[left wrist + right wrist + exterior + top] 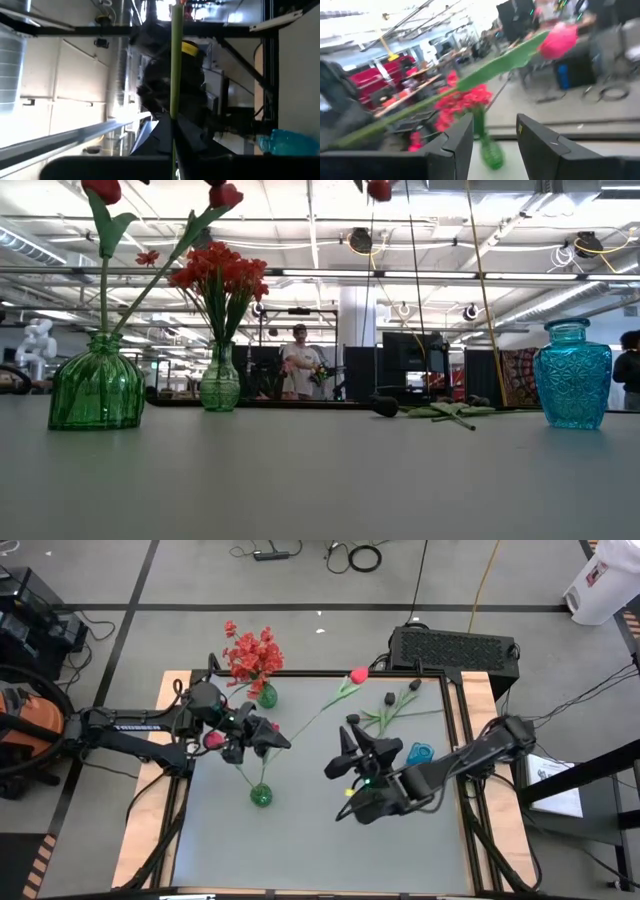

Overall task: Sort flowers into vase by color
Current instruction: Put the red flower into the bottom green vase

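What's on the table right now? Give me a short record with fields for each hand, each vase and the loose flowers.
left hand: above the table, left side, shut on the stem of a red tulip
right hand: open, holding nothing, above mid-table
near green vase: holds two red tulip stems
far green vase: holds red sprays
blue vase: no flowers showing
black flowers: lying on the table toward its far edge

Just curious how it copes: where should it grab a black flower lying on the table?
On the green stem just below the bloom, from straight above, jaws across it: the black flower lies flat, and lower down the stems cross.
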Robot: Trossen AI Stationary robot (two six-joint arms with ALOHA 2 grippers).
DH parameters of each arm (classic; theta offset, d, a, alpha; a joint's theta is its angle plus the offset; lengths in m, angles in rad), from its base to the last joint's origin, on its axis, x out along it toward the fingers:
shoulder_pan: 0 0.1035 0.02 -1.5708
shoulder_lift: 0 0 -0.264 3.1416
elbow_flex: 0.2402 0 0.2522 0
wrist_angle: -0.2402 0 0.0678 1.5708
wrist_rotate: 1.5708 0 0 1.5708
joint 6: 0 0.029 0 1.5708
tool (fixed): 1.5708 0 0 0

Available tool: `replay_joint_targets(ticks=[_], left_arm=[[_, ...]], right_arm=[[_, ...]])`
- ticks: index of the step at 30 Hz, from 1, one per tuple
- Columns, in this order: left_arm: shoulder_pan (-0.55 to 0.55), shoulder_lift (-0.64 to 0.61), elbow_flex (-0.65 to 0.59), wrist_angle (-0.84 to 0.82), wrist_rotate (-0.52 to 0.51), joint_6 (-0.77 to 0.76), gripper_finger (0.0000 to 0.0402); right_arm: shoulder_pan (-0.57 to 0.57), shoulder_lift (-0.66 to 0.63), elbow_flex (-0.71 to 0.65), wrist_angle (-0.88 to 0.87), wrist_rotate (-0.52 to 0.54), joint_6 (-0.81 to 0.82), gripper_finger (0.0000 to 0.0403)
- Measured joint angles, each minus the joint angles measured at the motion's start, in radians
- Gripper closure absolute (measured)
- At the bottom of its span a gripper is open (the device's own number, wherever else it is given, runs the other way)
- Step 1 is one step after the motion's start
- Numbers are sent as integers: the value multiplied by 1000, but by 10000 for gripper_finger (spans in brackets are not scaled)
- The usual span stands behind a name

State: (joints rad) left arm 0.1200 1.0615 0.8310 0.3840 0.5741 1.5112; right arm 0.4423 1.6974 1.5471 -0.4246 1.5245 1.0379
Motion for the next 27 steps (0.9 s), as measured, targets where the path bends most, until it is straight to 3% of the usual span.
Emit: replay_joint_targets(ticks=[7, 11, 15, 27], left_arm=[[-2, 0, 0, 0, -4, 123, 399], [-2, 0, 0, 1, -4, 129, 400], [-2, 0, 0, 5, -4, 129, 400], [-2, 0, 0, 15, -11, 204, 400]], right_arm=[[-49, -54, 0, 315, -270, -177, 261], [-73, -53, 0, 504, -344, -362, 261], [-88, -53, 0, 572, -380, -426, 261], [-99, -53, 0, 572, -385, -412, 261]])
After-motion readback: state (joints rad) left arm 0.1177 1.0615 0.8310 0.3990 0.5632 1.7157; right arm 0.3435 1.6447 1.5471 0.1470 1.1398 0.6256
